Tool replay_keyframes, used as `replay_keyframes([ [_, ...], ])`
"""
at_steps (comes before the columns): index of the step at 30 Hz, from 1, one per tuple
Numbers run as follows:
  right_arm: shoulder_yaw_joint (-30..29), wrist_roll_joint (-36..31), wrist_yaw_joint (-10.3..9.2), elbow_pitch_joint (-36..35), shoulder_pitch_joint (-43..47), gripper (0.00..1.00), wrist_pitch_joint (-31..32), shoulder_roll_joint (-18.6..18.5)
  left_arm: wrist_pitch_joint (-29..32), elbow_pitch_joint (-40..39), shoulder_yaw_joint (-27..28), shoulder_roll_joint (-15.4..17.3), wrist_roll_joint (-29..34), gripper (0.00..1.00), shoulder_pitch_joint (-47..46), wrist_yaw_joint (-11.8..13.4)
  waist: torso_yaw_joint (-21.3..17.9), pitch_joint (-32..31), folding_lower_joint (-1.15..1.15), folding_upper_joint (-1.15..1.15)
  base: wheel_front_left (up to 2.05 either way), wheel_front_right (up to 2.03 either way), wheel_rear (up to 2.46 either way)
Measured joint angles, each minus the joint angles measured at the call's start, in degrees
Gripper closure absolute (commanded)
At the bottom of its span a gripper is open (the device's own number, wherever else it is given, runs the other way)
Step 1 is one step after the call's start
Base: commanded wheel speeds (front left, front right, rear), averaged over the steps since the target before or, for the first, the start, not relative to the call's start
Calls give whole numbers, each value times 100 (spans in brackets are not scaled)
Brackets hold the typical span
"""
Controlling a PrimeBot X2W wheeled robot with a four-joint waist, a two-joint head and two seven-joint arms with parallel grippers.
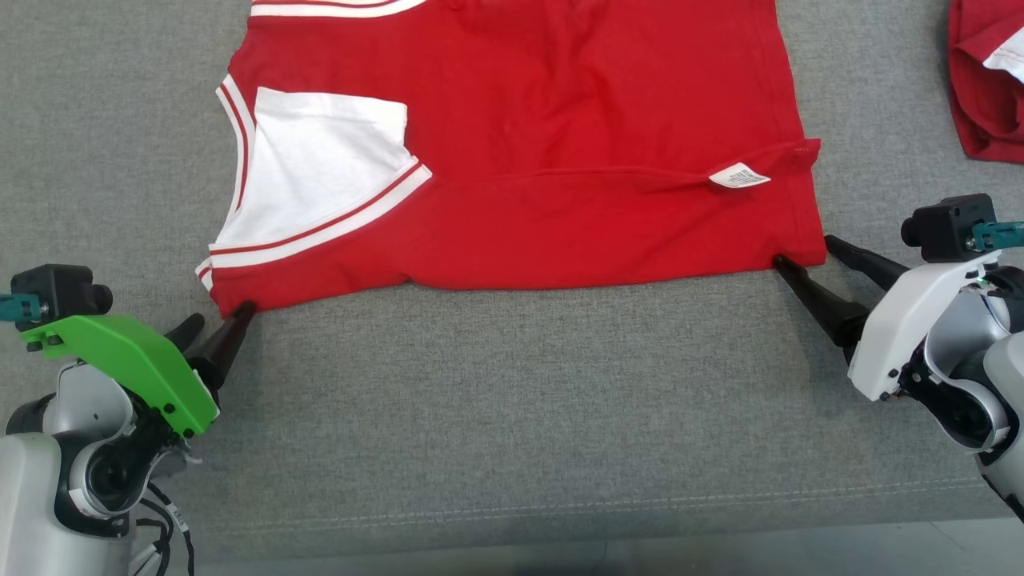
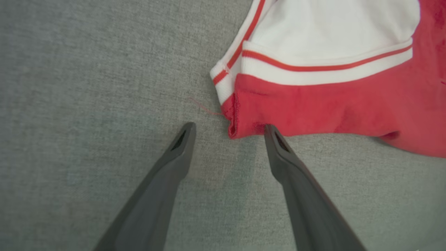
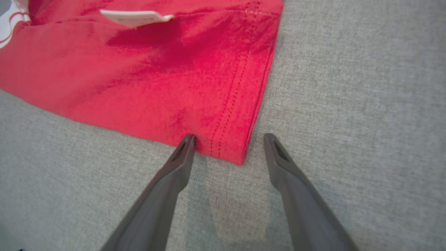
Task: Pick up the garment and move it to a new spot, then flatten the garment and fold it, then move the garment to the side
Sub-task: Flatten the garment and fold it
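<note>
The garment (image 1: 560,120) is a red shirt with white, red-striped trim, lying folded flat on the grey fabric surface (image 1: 512,400). My left gripper (image 1: 222,314) is open at its near left corner. In the left wrist view the gripper (image 2: 229,128) straddles that corner of the garment (image 2: 331,108), with one fingertip touching the hem. My right gripper (image 1: 805,250) is open at the near right corner. In the right wrist view the gripper (image 3: 229,137) has the hem corner of the garment (image 3: 156,69) between its fingers. A white care label (image 1: 740,176) lies on the cloth.
Another red cloth with white trim (image 1: 988,80) lies bunched at the far right. Bare grey surface stretches from the garment's near hem to the front edge (image 1: 512,536), with a stitched seam just before it.
</note>
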Motion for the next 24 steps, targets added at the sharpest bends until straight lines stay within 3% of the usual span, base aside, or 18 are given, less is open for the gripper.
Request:
replay_keyframes([
  [10, 11, 1, 4, -12, -36, 0, 19, 0, -35, 164, -78, -7, 16, 0, -203, -47, -32, 64, 0, 0, 0, 0, 0],
  [12, 20, 1, 7, -5, -59, 11, 83, -2, -35, 189, -94, -8, 16, 0, -234, -62, -39, 73, 0, 0, 0, 0, 0],
  [13, 19, 2, 7, 2, -66, 9, 113, -8, -35, 200, -99, -9, 16, 9, -246, -90, -42, 77, 0, 0, 0, 0, 0],
  [14, 24, 2, 7, 9, -76, 10, 123, -13, -35, 214, -103, -10, 16, 12, -255, -91, -44, 80, 0, 0, 0, 0, 0],
  [17, 43, 4, 8, 14, -116, 8, 208, -20, -36, 287, -112, -13, 16, 11, -311, -93, -47, 84, 0, 0, 0, 0, 0],
  [19, 46, 13, 10, 16, -132, 22, 235, -20, -37, 323, -119, -25, 16, 15, -339, -100, -47, 83, 0, 0, 0, 0, 0],
  [20, 48, 15, 10, 20, -140, 23, 238, -20, -43, 341, -121, -31, 16, 18, -347, -101, -46, 81, 0, 0, 0, 0, 0],
  [21, 48, 29, 10, 23, -142, 35, 250, -22, -43, 357, -124, -33, 16, 23, -355, -111, -45, 79, 0, 0, 0, 0, 0],
  [22, 53, 42, 20, 24, -147, 51, 266, -24, -44, 374, -131, -35, 16, 31, -365, -136, -43, 76, 0, 0, 0, 0, 0],
  [23, 60, 48, 26, 27, -148, 55, 293, -27, -44, 387, -140, -38, 16, 49, -374, -145, -40, 73, 0, 0, 0, 0, 0],
  [24, 68, 54, 52, 26, -151, 63, 313, -27, -43, 405, -146, -45, 16, 54, -386, -146, -37, 70, 0, 0, 0, 0, 0],
])
